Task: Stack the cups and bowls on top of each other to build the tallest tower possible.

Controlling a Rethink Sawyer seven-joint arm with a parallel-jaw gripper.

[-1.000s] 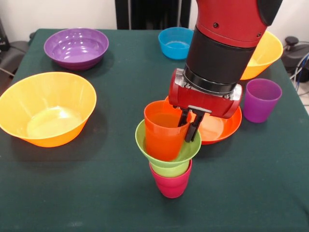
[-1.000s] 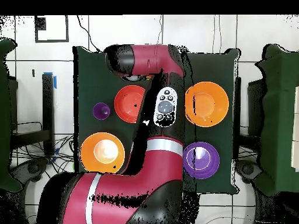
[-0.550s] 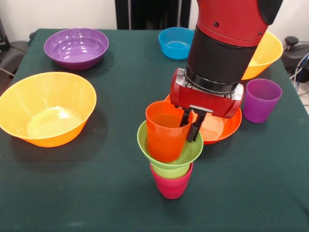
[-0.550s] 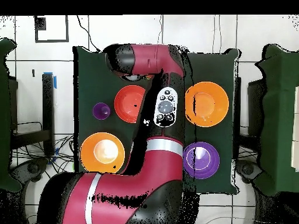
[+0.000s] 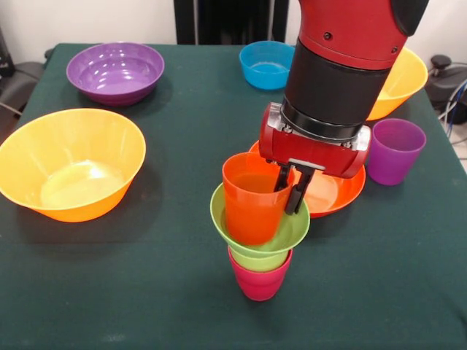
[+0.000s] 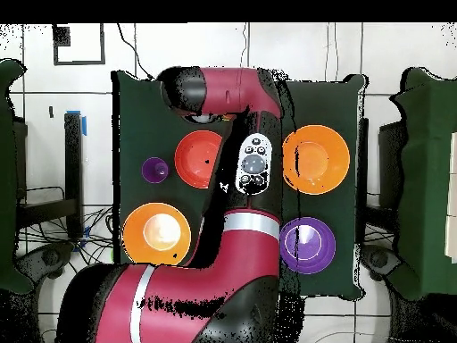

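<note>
Plainly, the gripper (image 5: pixel 290 188) has its two dark fingers pinched on the right-hand rim of the orange-red cup (image 5: pixel 250 197), one inside and one outside the wall, at the centre of the frame. That cup sits in the small green bowl (image 5: pixel 260 227), which rests on a green cup (image 5: pixel 260 259) nested in the crimson cup (image 5: pixel 259 278). These look like light, stiff, glossy plastic, likely slippery, so the thin rim is the sensible hold. The tower (image 5: pixel 257 237) is narrow-footed and could tip. Around it, the dark green cloth (image 5: pixel 146 292) lies flat, with the purple cup (image 5: pixel 394 150) at right and a big orange bowl (image 5: pixel 69 164) at left.
</note>
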